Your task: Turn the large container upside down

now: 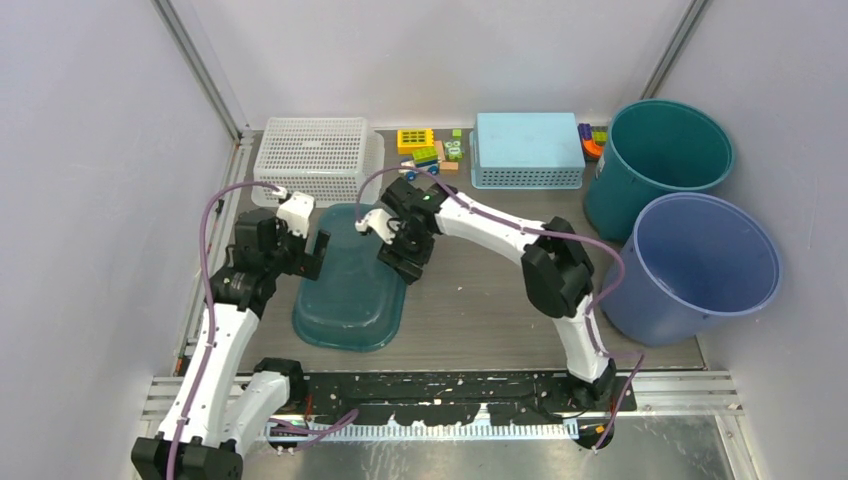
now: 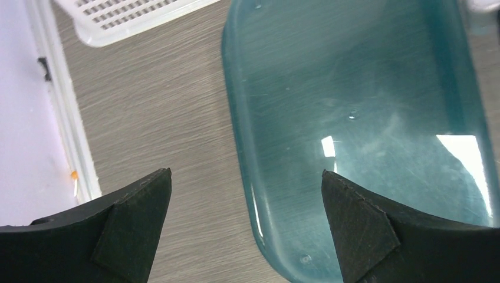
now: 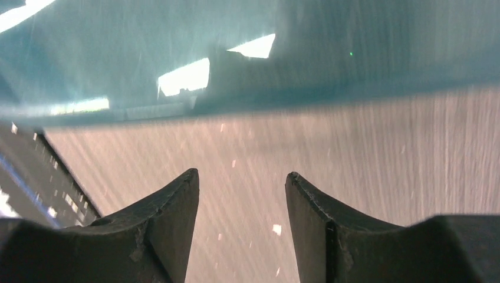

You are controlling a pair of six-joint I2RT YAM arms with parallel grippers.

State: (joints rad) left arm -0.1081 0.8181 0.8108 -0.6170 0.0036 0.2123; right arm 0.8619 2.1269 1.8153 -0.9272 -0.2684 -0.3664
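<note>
The large container (image 1: pixel 350 290) is a translucent teal tub lying flat on the table's left half, its smooth broad face (image 2: pixel 365 118) turned up. My left gripper (image 1: pixel 290 250) hovers wide open across the tub's left edge: one finger (image 2: pixel 130 224) is over bare table, the other over the tub. In the left wrist view the gripper (image 2: pixel 246 177) holds nothing. My right gripper (image 1: pixel 400 255) is at the tub's right edge, open. In the right wrist view the gripper (image 3: pixel 242 177) has only table between its fingers, and the tub's side (image 3: pixel 295 53) lies just ahead.
A white mesh basket (image 1: pixel 312 155) stands just behind the tub and shows in the left wrist view (image 2: pixel 130 17). Toy blocks (image 1: pixel 430 148) and a light blue lidded basket (image 1: pixel 527 148) sit at the back. A teal bucket (image 1: pixel 660 160) and a blue bucket (image 1: pixel 700 265) stand at the right.
</note>
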